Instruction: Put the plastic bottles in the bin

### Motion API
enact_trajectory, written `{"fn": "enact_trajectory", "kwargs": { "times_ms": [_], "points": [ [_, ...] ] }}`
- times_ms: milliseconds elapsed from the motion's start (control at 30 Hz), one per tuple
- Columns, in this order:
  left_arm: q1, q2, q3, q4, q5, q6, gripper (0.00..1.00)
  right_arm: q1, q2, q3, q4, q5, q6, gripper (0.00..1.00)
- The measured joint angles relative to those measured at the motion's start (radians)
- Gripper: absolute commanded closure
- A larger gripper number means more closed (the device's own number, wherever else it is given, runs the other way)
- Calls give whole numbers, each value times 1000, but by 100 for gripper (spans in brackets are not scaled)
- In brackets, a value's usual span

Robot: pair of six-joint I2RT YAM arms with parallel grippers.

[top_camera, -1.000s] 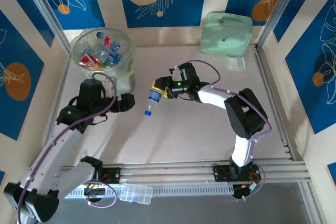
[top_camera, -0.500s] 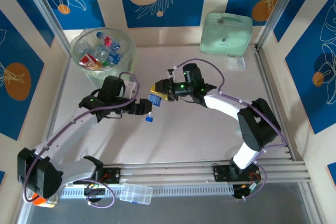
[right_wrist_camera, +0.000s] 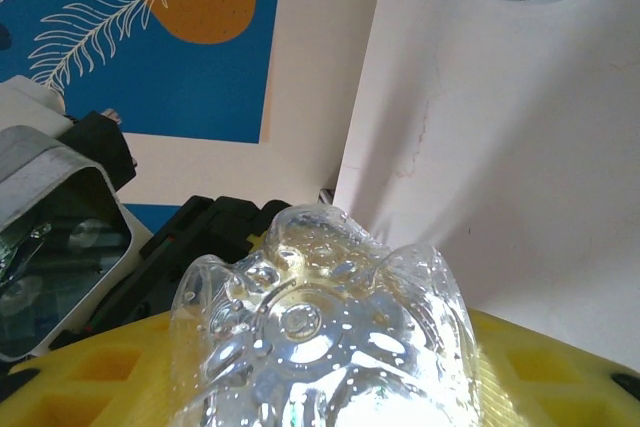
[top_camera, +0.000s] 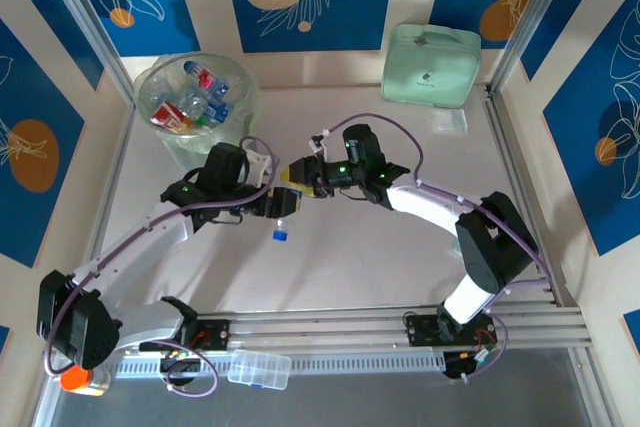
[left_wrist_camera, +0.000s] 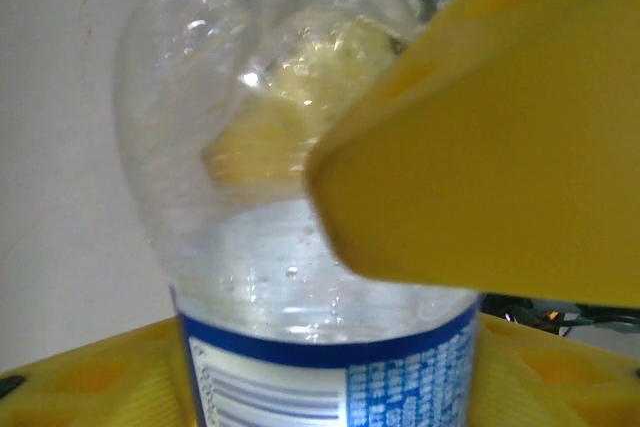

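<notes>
**Top view.** The bin [top_camera: 236, 122] stands at the far left of the table [top_camera: 400, 247] and holds several bottles [top_camera: 190, 105]. I count that part as done. One bottle [top_camera: 283, 230] is mid-table between the two arms, its blue cap toward the near side. As far as I can judge, it is held off the surface. The right gripper [top_camera: 297, 177] is at its far end. The left gripper [top_camera: 274, 204] is at its body, on the bin side. I can see one other bottle outside the bin, with an orange cap, at the near left corner.

**Left wrist view.** The bottle sits between the yellow fingers. The upper finger [left_wrist_camera: 480, 147] lies across its clear part and the lower finger [left_wrist_camera: 90, 377] shows to the left and right of the label. I cannot tell whether they press on it or stand just off it.

**Right wrist view.** The bottle's crumpled base sits between the right pads [right_wrist_camera: 80, 387], which pinch it.

**Judgement.** This looks like a hand-over to the left arm. What is left:
1. Confirm the left grip.
2. Release the right.
3. Carry the bottle to the bin.
4. Drop it in.

The task looks close to finished.
</notes>
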Motion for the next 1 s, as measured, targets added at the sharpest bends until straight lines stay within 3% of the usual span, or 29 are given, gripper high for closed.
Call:
{"fn": "enact_trajectory", "kwargs": {
  "times_ms": [100, 167, 233, 500, 633, 833, 1000],
  "points": [
    [0, -11, 3, -5, -1, 0, 50, 1, -1, 0, 5, 1, -2, 32],
    [0, -25, 9, -16, -13, 7, 51, 2, -11, 0, -3, -1, -2, 18],
    [0, -37, 34, -41, -32, 13, 53, 2, -29, 0, -19, 0, -4, 11],
    [29, -28, 362, -238, -151, 58, 58, -79, -217, 31, -108, 39, -35, 11],
    [134, 32, 626, -264, -200, 29, 69, -120, -282, 44, -195, 121, -69, 12],
    [315, 177, 888, -303, -219, -120, 68, -119, -275, 47, -310, 174, -103, 13],
    [410, 336, 1061, -369, -232, -238, 68, -115, -264, 37, -339, 186, -117, 14]
  ]
}}
